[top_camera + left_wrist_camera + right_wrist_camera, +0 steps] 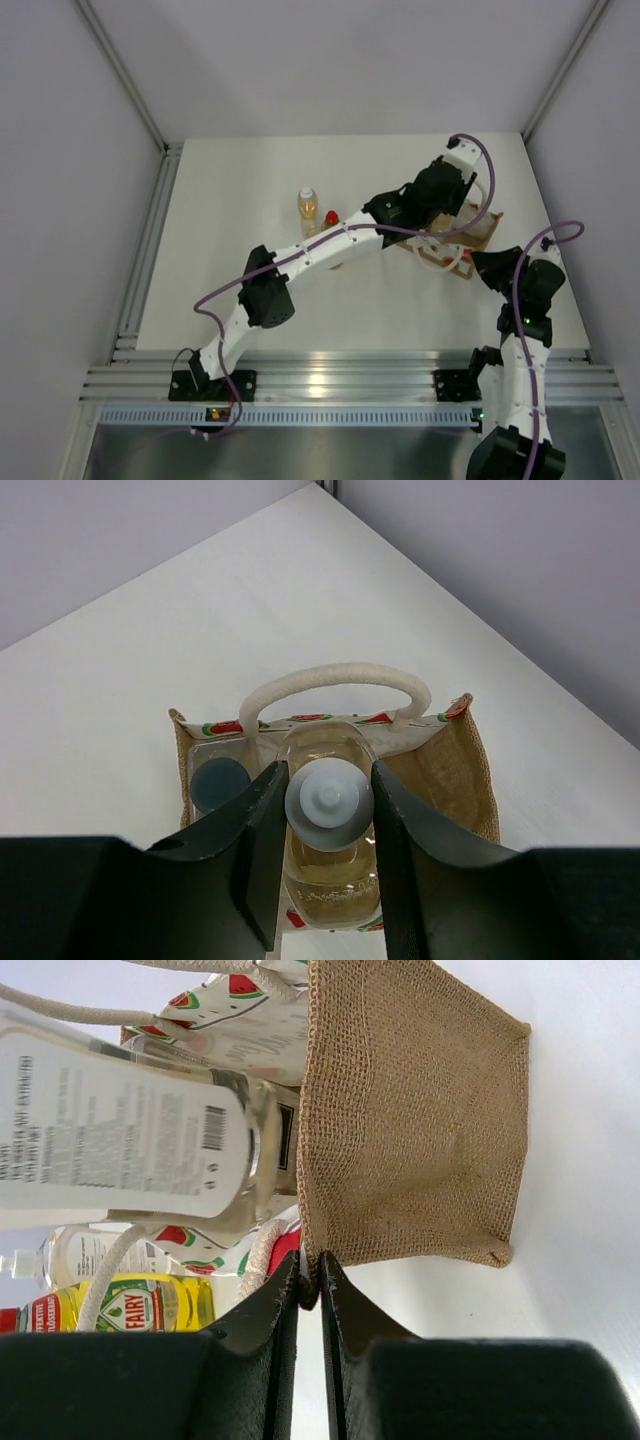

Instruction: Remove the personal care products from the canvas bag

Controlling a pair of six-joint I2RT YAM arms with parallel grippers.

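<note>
Top view, the left arm [330, 243] is reaching across to the canvas bag [484, 228] at right; left wrist, the left gripper [328, 815] is clamping the white-capped bottle [328, 798] on its way up out of the bag, axis toward the wrist; right wrist, the right gripper [310, 1285] is pinching the bag's edge.

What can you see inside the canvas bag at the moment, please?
Two bottles: a white-capped bottle on its way out, its cap between the fingers of the left gripper, and a dark-capped bottle beside it. The floor of the canvas bag is partly hidden beneath them, so anything there cannot be seen.
</note>
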